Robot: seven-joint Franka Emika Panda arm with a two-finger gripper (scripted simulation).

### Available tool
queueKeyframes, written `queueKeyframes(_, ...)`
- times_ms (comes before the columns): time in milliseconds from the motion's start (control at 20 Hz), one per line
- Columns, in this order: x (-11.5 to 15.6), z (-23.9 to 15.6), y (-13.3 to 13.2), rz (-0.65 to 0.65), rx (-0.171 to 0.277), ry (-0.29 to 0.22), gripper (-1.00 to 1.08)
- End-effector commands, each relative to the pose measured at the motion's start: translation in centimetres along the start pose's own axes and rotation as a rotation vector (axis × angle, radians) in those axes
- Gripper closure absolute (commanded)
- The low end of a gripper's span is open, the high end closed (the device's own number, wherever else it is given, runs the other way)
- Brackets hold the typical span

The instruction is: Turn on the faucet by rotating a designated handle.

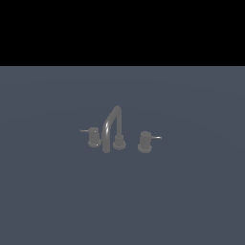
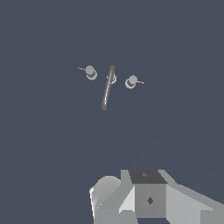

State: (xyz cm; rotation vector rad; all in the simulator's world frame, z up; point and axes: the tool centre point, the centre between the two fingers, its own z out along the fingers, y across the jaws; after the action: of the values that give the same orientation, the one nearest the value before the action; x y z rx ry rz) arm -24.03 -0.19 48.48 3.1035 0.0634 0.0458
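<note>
Sitting right of centre in the exterior view, the handle (image 1: 145,141) is being shown as a stubby dark grey knob with a thin pale lever rod pointing toward the exterior view's right. It is being kept apart from the arched spout (image 1: 112,125), which is standing just beside it toward the frame's centre on a round base. The twin knob (image 1: 94,137), its rod pointing toward the exterior view's left, is being seen on the spout's far side. Together these are making up the faucet (image 1: 117,141), resting on a plain blue-grey counter (image 1: 191,201).

In the wrist view, the same set is being seen from above, with the handle (image 2: 131,81) well apart from the arm's grey body. The pincer's fingertips are not being shown clearly, so whether it is open or closed cannot be told.
</note>
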Motion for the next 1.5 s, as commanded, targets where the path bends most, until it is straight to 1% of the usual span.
queueKeyframes(0,0.0,0.0,0.0,0.0,0.0,0.0,1.08)
queueKeyframes(350,0.4,0.8,-0.2,0.032,0.0,-0.001,1.08)
queueKeyframes(650,1.6,2.7,-0.7,0.111,0.001,-0.004,1.08)
queueKeyframes(900,3.1,5.1,-1.1,0.214,0.001,-0.007,1.08)
queueKeyframes(1450,7.6,12.2,-1.6,0.503,0.003,-0.016,1.08)
